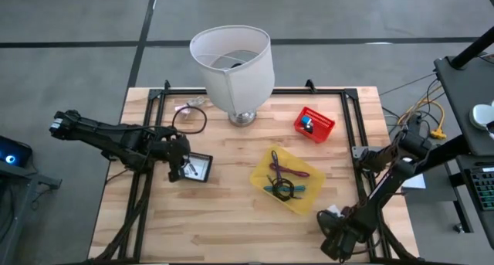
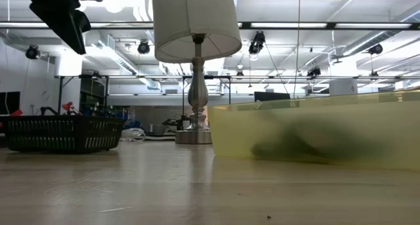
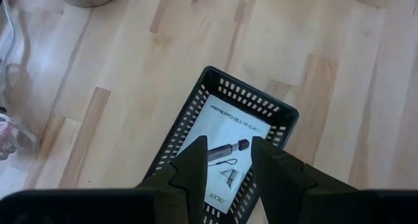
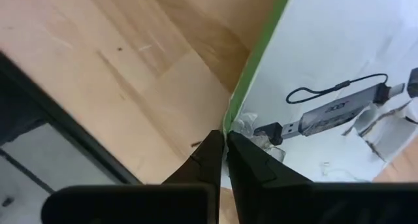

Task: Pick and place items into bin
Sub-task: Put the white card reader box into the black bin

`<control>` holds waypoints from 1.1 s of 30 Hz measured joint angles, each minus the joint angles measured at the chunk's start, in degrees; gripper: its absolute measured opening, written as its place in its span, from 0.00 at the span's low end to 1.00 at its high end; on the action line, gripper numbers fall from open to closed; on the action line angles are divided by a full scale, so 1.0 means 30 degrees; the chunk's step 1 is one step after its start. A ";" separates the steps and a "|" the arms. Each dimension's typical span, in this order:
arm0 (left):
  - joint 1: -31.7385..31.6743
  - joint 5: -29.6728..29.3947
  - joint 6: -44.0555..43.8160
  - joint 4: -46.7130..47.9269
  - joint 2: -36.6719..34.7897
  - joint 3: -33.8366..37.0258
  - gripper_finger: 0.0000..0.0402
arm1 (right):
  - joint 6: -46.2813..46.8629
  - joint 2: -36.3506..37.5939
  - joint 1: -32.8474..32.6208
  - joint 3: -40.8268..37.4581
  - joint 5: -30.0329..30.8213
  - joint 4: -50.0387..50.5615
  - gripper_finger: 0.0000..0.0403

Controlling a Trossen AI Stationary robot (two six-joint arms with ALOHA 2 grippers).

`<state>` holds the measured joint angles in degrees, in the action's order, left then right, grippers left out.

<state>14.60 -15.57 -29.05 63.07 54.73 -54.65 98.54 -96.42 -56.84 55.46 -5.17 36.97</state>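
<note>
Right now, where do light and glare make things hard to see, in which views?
Low view: ceiling lamps backlight the left arm into a silhouette, and the cloudy wall of the yellow bin veils its contents. Left wrist view: even light, the white packet in the black basket reads clearly.

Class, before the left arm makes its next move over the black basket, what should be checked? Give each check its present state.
1. Left gripper open: ok.
2. Left gripper above the white packet in the black basket: ok.
3. Yellow bin has room: ok, only a few ties inside.
4. Right gripper away from the bin: ok, near the table's corner.
5. Right gripper holding the second packet: ok.
</note>
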 joint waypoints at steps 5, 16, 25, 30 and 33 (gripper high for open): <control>-0.0003 -0.0075 0.0287 -0.0039 0.0003 0.0000 0.26 | -0.3073 0.0473 -0.0018 0.0605 0.0299 -0.0309 0.02; 0.0004 -0.0075 0.0302 -0.0329 -0.0003 -0.0122 0.26 | -1.1027 0.2452 0.1265 0.1989 0.0038 -0.2041 0.02; 0.0004 -0.0051 0.0285 -0.1338 -0.0028 -0.0114 0.26 | -1.6149 0.4355 0.5165 0.2295 0.2244 -0.2169 0.02; 0.0011 0.0293 0.0312 -0.3598 -0.0062 -0.0095 0.26 | -1.9127 0.4525 0.7960 0.2295 0.2354 -0.3987 0.02; 0.0025 0.1094 0.1240 -0.6077 -0.0062 -0.0087 0.26 | -2.1399 0.4468 0.9127 0.2302 0.1951 -0.6690 0.02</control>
<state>14.68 -12.28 -25.32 44.84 54.54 -54.92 34.35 -83.02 -29.46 62.37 0.68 16.90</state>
